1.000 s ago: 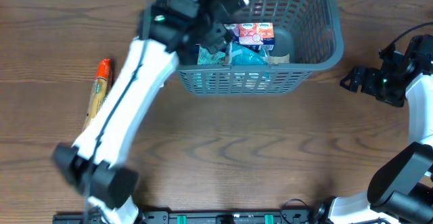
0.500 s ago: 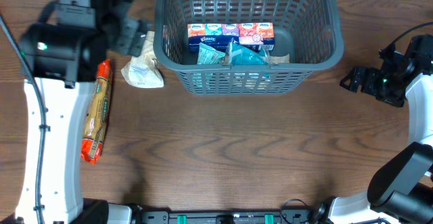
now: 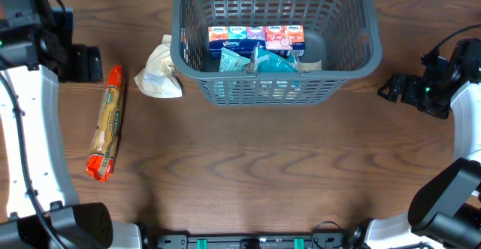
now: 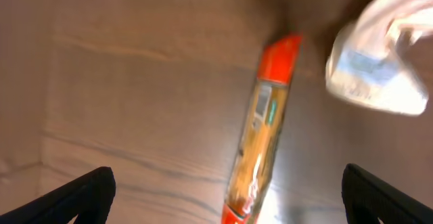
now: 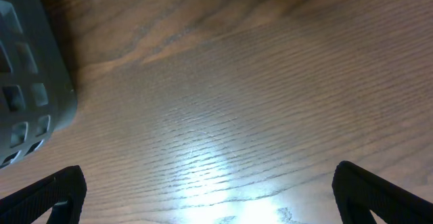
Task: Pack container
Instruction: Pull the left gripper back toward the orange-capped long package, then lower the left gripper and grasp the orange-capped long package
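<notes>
Since a second ago the left gripper (image 3: 87, 63), fingers spread and empty, has swung from over the grey basket (image 3: 371, 50) at the table's far centre to the left edge beside the long orange packet (image 3: 105, 125), while a white pouch (image 3: 160, 74) lies against the basket's left wall and the right gripper (image 3: 392, 89) is spread open at the right.

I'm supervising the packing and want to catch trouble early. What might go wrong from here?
The white bag lies right beside the container's left wall, so the left jaws reaching for it might knock or shove the lattice. The long orange package is slender; gripped near one end, it may droop and snag on the rim. The left wrist view is blurred, so aiming from it looks unreliable.
</notes>
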